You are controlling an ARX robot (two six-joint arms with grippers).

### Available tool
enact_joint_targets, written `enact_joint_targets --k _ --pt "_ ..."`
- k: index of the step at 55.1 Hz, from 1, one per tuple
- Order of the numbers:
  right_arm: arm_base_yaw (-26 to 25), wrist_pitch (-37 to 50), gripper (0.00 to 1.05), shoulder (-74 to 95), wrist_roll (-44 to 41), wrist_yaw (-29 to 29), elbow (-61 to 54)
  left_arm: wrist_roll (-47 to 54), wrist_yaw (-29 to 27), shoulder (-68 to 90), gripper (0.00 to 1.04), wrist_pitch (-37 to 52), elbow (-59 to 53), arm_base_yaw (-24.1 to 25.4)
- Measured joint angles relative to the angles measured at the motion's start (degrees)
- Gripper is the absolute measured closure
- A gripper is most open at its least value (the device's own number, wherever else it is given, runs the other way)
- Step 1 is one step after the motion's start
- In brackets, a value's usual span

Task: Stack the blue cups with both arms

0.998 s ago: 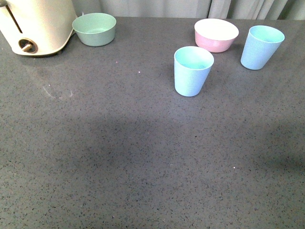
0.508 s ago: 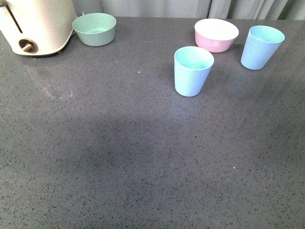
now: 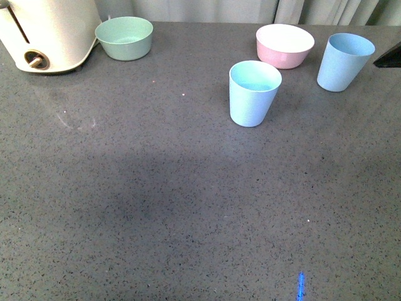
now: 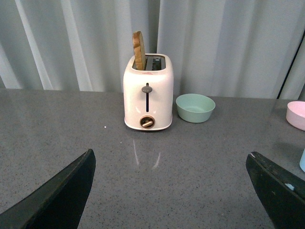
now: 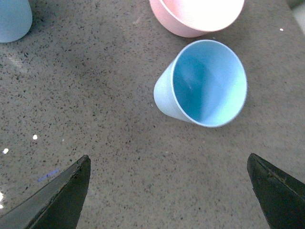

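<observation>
Two light blue cups stand upright on the grey counter. One blue cup [image 3: 254, 93] is near the middle, the other blue cup [image 3: 343, 61] at the far right beside the pink bowl. A black tip of my right arm [image 3: 390, 58] shows at the right edge, just right of that far cup. In the right wrist view my right gripper [image 5: 169, 191] is open and empty above the counter, with the far cup [image 5: 205, 85] ahead of its fingers and the other cup [image 5: 14, 18] at the corner. My left gripper [image 4: 171, 191] is open and empty, facing the toaster.
A cream toaster [image 3: 47, 31] with a slice in its slot [image 4: 138, 50] stands at the back left. A pale green bowl [image 3: 124, 37] sits beside it. A pink bowl with white inside [image 3: 284, 45] sits between the two cups. Curtains hang behind the counter.
A black tip of my right arm has come into the front view at the right edge beside the far cup. The cups and bowls have not moved.
</observation>
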Motion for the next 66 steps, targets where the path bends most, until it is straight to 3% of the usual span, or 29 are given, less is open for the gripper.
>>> enact_joint_targets --k 39,43,48,66 --pt "4.35 -7.69 0.10 18.34 -3.78 3.02 18.71 0.00 -0.02 0.00 0.09 0.00 0.00 0.00" --pt "4.59 -8.02 0.19 19.39 -3.76 3.19 20.17 0.00 0.00 0.00 0.09 0.00 0.00 0.00" --pt "4.79 -8.26 0.40 20.55 -3.76 3.48 21.66 0.00 0.00 0.00 0.09 0.00 0.00 0.00" --pt "4.63 -9.46 0.85 20.59 -3.74 2.91 22.08 0.00 -0.02 0.00 0.09 0.00 0.00 0.00"
